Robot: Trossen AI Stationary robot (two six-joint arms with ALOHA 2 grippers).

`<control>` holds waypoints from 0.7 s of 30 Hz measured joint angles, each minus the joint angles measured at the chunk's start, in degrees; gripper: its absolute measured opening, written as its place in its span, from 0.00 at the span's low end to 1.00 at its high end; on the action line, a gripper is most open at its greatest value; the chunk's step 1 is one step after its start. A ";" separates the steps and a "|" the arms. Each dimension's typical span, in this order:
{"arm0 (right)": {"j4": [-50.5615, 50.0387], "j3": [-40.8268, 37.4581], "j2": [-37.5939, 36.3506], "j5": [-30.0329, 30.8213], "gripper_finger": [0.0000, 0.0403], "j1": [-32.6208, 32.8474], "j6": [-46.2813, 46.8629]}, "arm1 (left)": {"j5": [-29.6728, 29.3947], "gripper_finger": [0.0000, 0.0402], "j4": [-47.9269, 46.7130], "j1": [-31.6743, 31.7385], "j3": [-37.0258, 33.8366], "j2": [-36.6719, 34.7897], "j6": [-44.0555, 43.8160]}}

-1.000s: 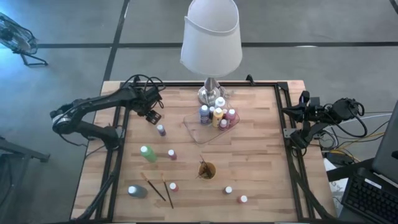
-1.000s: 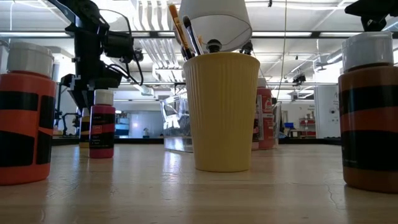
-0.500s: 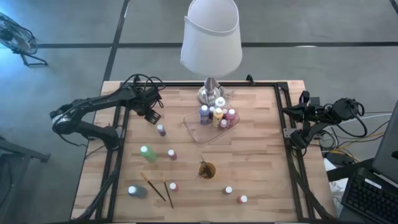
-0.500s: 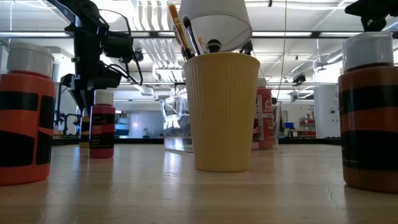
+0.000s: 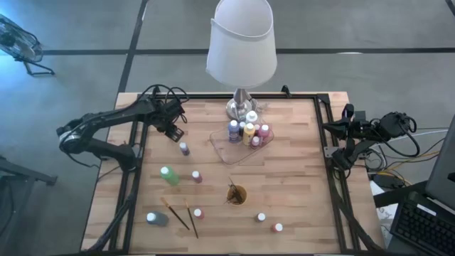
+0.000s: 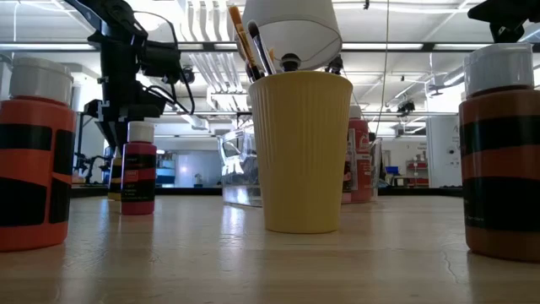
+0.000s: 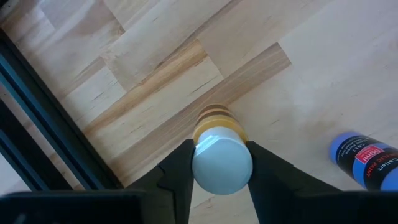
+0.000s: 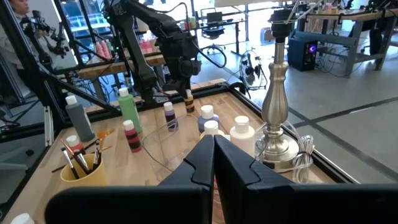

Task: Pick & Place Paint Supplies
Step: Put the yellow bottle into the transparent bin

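Step in hand, as judged: left pincer (image 7: 221, 163) taking hold of a yellow paint bottle (image 7: 219, 151) standing upright on the counter (image 5: 298, 163), upper left of the high view near the counter's left edge.

Left wrist view: the bottle's white cap sits squarely between the two dark fingers (image 7: 180, 171), each finger right at a side of the cap. Contact looks made or all but made; cannot say the grip is firm. Pincer narrowed around the cap, not wide.

To do it well: keep the cap centred, finish the squeeze before any lift, and lift straight up so the bottle does not tip. A grip on the cap alone is high on the bottle; going a little lower onto the shoulder would probably hold better. A blue-labelled bottle (image 7: 365, 160) stands near, at the right of the wrist view; keep clear of it on the way out.

Destination presumably the clear tray (image 5: 222, 144) below the lamp (image 5: 242, 50), centre of the high view, already holding several bottles.

Right pincer (image 8: 214, 149) fully closed on nothing, parked over the counter's right edge.
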 joint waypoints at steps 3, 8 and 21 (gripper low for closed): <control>0.00 0.00 0.00 0.00 0.02 0.00 0.00 | 0.09 0.32 -0.02 0.00 0.00 -0.14 0.31; 0.00 0.00 0.00 0.01 0.02 0.01 0.00 | 0.39 0.32 -1.17 0.04 1.37 -0.83 0.33; 0.00 0.00 0.00 0.02 0.02 0.00 -0.01 | 7.72 0.32 -1.62 -1.67 8.49 -1.03 1.35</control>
